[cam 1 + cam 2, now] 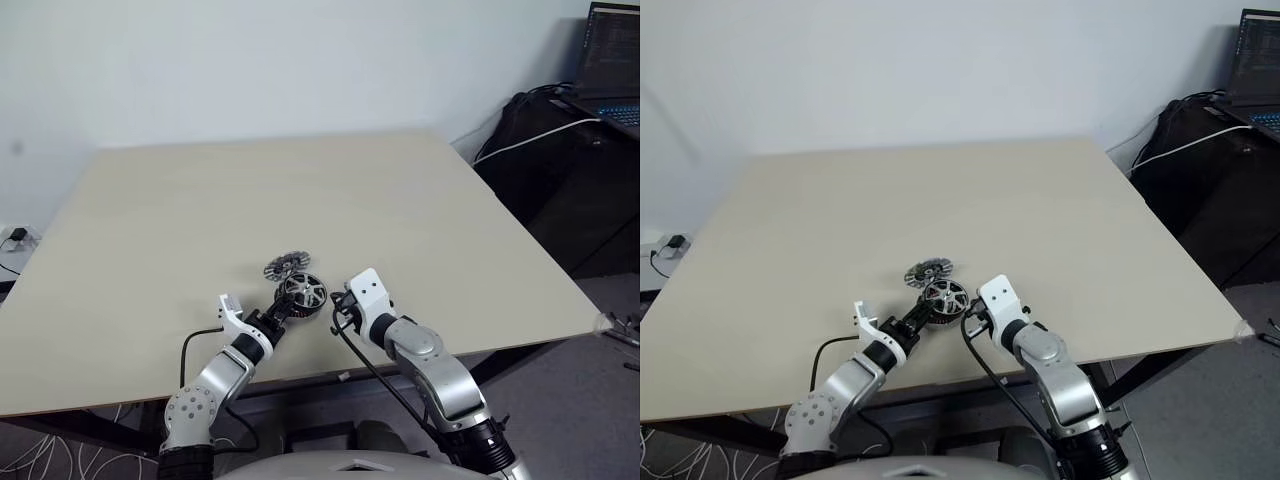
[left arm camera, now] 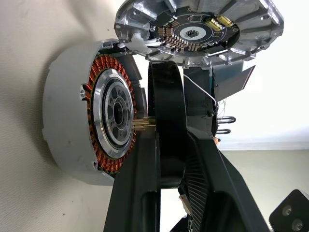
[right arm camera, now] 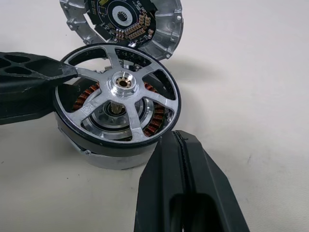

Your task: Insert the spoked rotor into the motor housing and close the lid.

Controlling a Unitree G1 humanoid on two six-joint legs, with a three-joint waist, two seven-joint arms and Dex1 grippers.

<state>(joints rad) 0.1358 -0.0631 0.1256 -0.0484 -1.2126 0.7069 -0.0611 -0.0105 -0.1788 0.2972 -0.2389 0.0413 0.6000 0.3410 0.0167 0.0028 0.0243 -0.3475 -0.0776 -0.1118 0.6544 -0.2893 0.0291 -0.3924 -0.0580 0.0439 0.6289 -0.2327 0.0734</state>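
Note:
The spoked rotor [image 3: 118, 96], a silver wheel with a black rim, sits tilted on top of the motor housing [image 3: 106, 157], whose copper windings show through the spokes. They lie near the table's front edge, between my two arms. My left gripper [image 1: 282, 310] is slightly open around the rotor's rim from the left, one black finger [image 3: 38, 72] over the rim. My right gripper [image 3: 176, 140] is shut, and its tips rest against the rotor's rim on the opposite side. The lid [image 1: 287, 266], a finned silver dish, lies just behind the housing.
The pale table [image 1: 300, 190] stretches far behind and to both sides of the parts. Off the table at the right stands a dark case [image 1: 560, 160] with a laptop [image 1: 612, 70] and a white cable. Cables lie on the floor at the left.

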